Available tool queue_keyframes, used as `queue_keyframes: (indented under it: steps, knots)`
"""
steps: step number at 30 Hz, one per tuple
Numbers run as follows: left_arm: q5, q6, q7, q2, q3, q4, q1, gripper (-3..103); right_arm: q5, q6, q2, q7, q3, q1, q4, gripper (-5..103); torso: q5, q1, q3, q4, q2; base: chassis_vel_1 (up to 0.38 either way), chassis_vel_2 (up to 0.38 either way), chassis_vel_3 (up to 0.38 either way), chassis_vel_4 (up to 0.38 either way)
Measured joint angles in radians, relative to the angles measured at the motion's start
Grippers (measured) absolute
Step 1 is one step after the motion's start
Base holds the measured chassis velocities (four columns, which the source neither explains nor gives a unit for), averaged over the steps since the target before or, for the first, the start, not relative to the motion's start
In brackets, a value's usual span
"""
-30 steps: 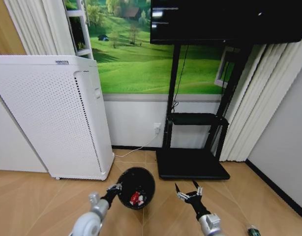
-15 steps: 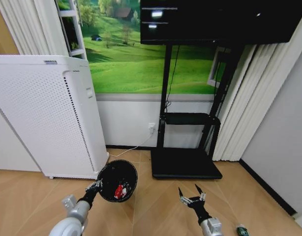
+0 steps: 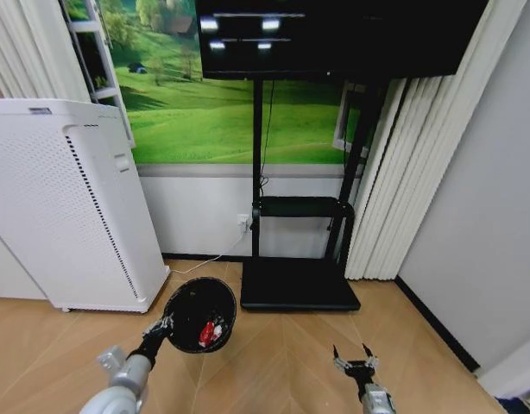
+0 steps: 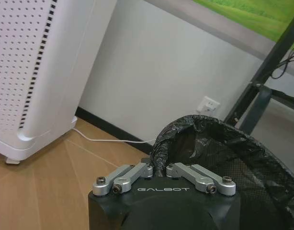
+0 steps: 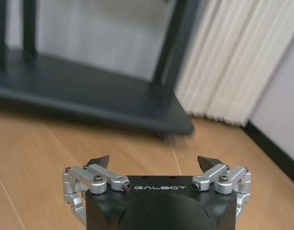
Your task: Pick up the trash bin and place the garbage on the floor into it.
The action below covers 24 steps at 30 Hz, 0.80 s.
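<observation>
The trash bin [image 3: 196,309], a small round black wastebasket with a black liner, hangs tilted above the floor with its mouth facing me. My left gripper [image 3: 164,326] is shut on its near rim. In the left wrist view the left gripper [image 4: 159,168] pinches the crumpled liner edge of the trash bin [image 4: 233,148]. One red-and-white piece of garbage [image 3: 209,331] lies inside the bin. My right gripper [image 3: 356,357] hovers open and holds nothing, low over the wooden floor at lower right. The right wrist view shows the right gripper [image 5: 154,162] with its jaws spread wide.
A tall white perforated appliance [image 3: 66,207] stands at left against the wall. A black TV stand [image 3: 295,285] with a flat base sits straight ahead, its base [image 5: 89,98] near my right gripper. Curtains [image 3: 403,172] and a grey wall close off the right side.
The whole picture has shifted left, so the camera has turned right. The bin stays in my left gripper. The green bottle at bottom right has left the view.
</observation>
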Motion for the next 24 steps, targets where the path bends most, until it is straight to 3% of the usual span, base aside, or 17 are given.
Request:
queue_keyframes:
  steps: [9, 20, 22, 24]
  knots:
    - [-0.014, 0.004, 0.012, -0.006, -0.059, 0.030, 0.042, 7, 0.039, -0.068, 0.014, 0.014, 0.091, -0.025, -0.109, 100, -0.0002, 0.000, 0.000, -0.0002, 0.000, 0.036, 0.048, -0.034, -0.047]
    - [-0.008, -0.003, 0.013, -0.006, -0.035, 0.030, 0.038, 7, 0.114, -0.104, -0.012, -0.010, 0.095, 0.031, -0.228, 102, 0.0001, 0.000, 0.000, -0.0004, 0.000, 0.000, 0.000, 0.000, 0.000]
    - [-0.003, -0.005, 0.013, -0.002, -0.025, 0.031, 0.045, 7, 0.115, -0.106, -0.017, -0.020, 0.087, 0.058, -0.292, 88, 0.0000, 0.000, 0.000, -0.0001, 0.000, 0.000, 0.000, 0.000, 0.000]
    - [-0.002, -0.005, 0.014, -0.002, -0.022, 0.030, 0.046, 7, 0.115, -0.106, -0.019, -0.022, 0.084, 0.067, -0.314, 88, 0.0001, 0.000, 0.000, -0.0002, 0.000, 0.000, 0.000, 0.000, 0.000]
